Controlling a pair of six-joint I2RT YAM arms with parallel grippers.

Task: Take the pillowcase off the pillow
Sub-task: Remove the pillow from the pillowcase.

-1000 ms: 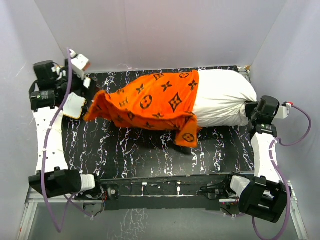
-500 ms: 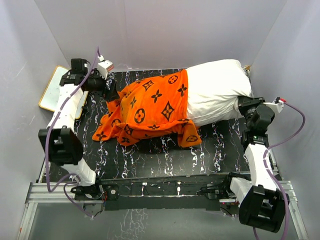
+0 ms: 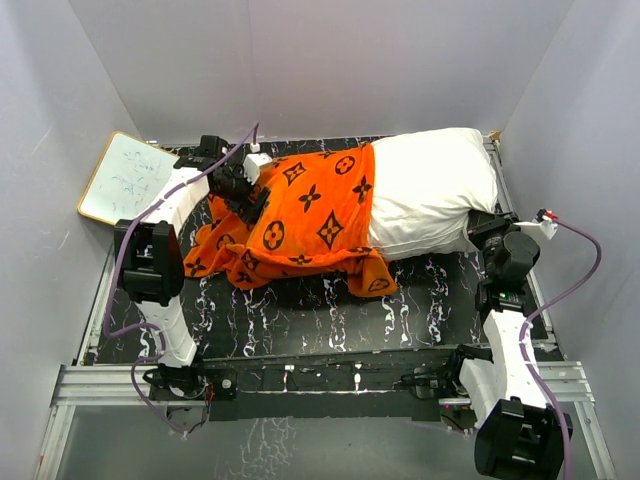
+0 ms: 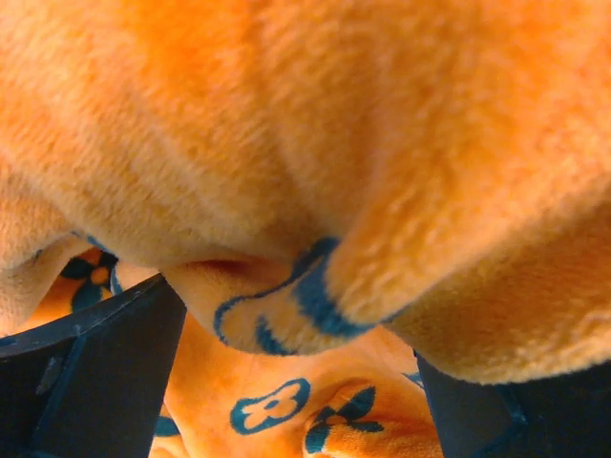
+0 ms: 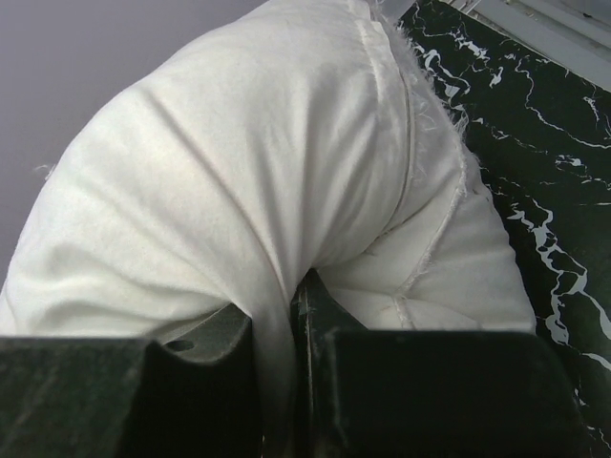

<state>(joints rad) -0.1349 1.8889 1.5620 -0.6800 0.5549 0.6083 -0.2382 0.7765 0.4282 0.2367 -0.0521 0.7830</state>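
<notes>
We are clamping the pillow [image 3: 430, 190] at its right end with the right gripper [image 5: 296, 298] as anchor; the left gripper [image 3: 243, 192], wide open, is straddling pillowcase [image 3: 310, 212] folds.

The pillow [image 3: 432, 190] lies across the back of the bench [image 3: 430, 300] — its left part inside the pillowcase [image 3: 300, 215], its right part sticking out. A board [image 3: 125, 180] lies beside the bench's left rear corner.

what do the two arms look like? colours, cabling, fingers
Left arm and right arm: white links, black joint housings. A purple cable runs loose along each. Fingers are plain black and blocky. No readable markings.
</notes>
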